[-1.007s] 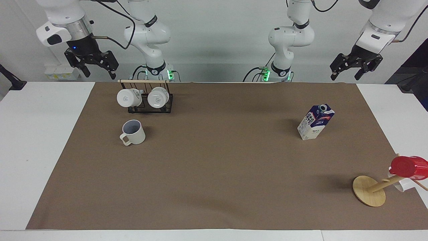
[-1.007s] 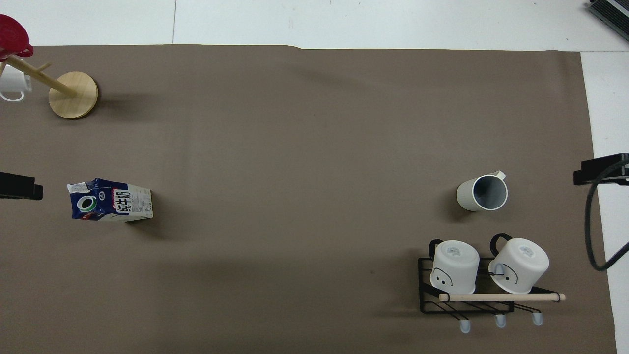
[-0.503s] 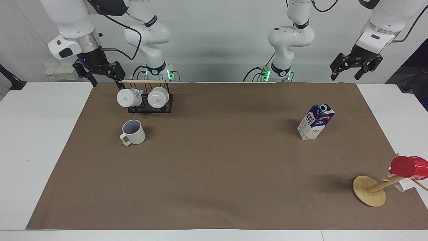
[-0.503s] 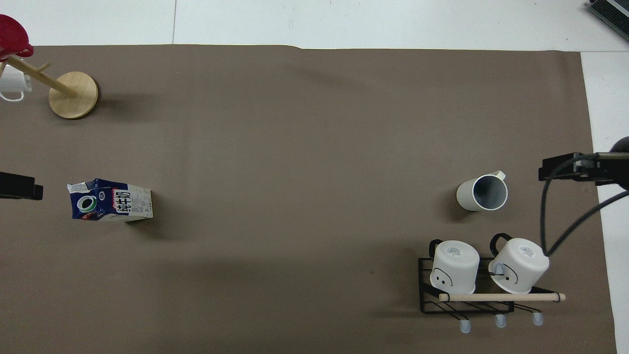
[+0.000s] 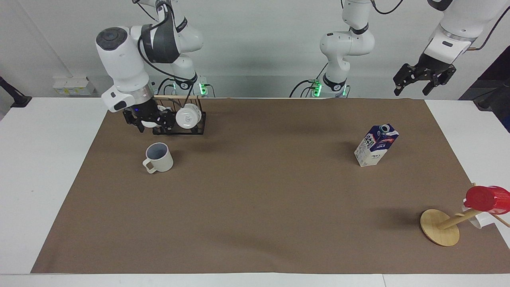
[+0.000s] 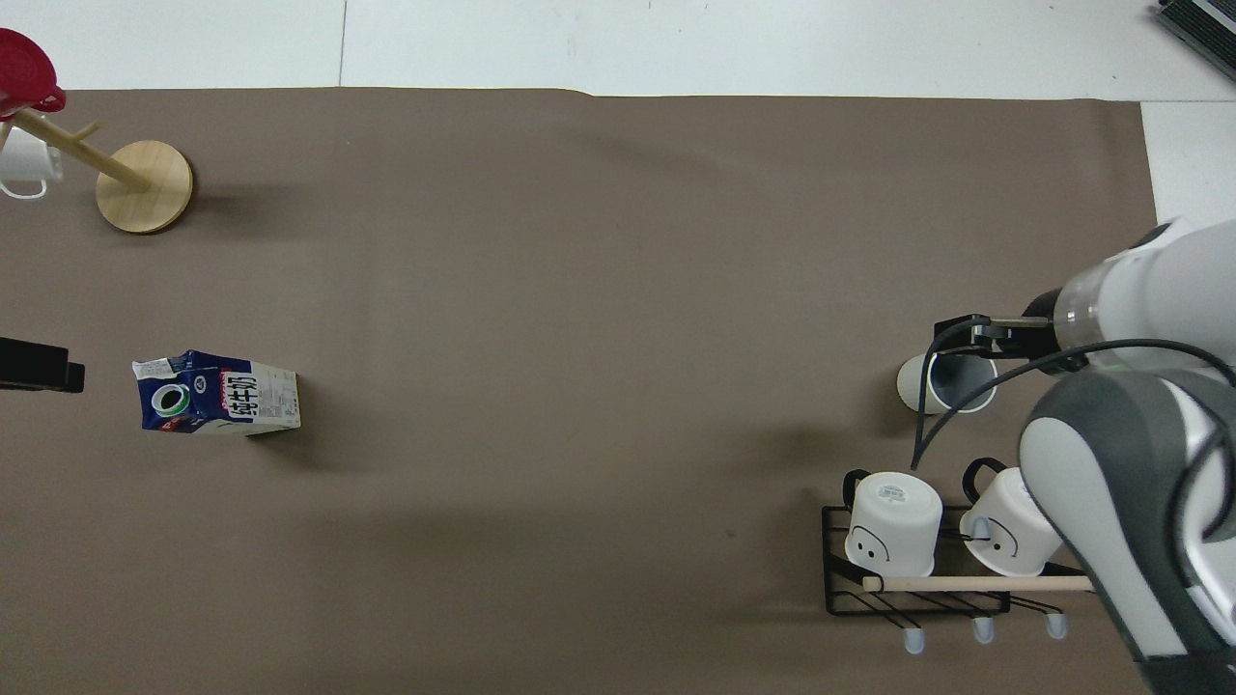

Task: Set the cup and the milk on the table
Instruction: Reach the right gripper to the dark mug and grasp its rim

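I see one table [image 5: 24, 179], a flat white top under one wide matte brown mat [image 5: 255, 207]. Two glossy white arms come next. The right gripper [image 5: 148, 121] hangs above the cup, in front of the rack, fingers spread wide and holding nothing. The left gripper [image 5: 423, 77] waits high over the left arm's end of the table, fingers likewise wide and empty. One black wire rack [image 5: 181, 127] with a wooden dowel carries two white mugs [image 5: 188, 117]. One wooden stand [image 5: 439, 227], a round disc with a slanted peg, carries one red cup [image 5: 487, 199]. One milk [image 5: 375, 145], a boxy gable-top carton, stands on the mat toward the left arm's end. One cup [image 5: 158, 157], smooth cream ceramic with a loop handle, stands upright on the mat, farther from the robots than the rack.
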### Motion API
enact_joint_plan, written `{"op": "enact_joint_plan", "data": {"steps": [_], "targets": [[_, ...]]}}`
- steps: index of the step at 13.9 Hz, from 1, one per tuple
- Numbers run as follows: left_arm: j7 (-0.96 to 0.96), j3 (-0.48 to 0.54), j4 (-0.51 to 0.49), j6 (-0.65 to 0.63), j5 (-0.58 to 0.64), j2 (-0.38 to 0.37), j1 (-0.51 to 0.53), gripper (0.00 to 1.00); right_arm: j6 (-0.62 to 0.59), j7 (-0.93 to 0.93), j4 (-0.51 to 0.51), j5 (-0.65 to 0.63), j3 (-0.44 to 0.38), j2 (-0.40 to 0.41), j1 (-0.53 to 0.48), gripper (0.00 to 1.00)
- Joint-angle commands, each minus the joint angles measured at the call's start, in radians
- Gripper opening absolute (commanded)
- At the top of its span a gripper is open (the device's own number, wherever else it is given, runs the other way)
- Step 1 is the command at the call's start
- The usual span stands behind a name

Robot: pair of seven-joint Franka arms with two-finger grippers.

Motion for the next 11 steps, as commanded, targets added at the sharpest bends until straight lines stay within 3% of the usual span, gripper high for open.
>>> {"op": "enact_joint_plan", "data": {"steps": [1, 7, 11], "targets": [[-0.009, 0.001, 0.012, -0.018, 0.011, -0.002, 0.000, 1.00, 0.158, 0.016, -0.117, 0.011, 0.003, 0.023, -0.006, 1.00], [-0.009, 0.001, 0.012, -0.018, 0.011, -0.002, 0.000, 1.00, 0.286, 0.016, -0.148, 0.013, 0.005, 0.123, -0.006, 1.00], [-0.009, 0.001, 0.012, -0.018, 0.011, -0.002, 0.000, 1.00, 0.325, 0.013, -0.166, 0.013, 0.005, 0.144, -0.011, 1.00]]}}
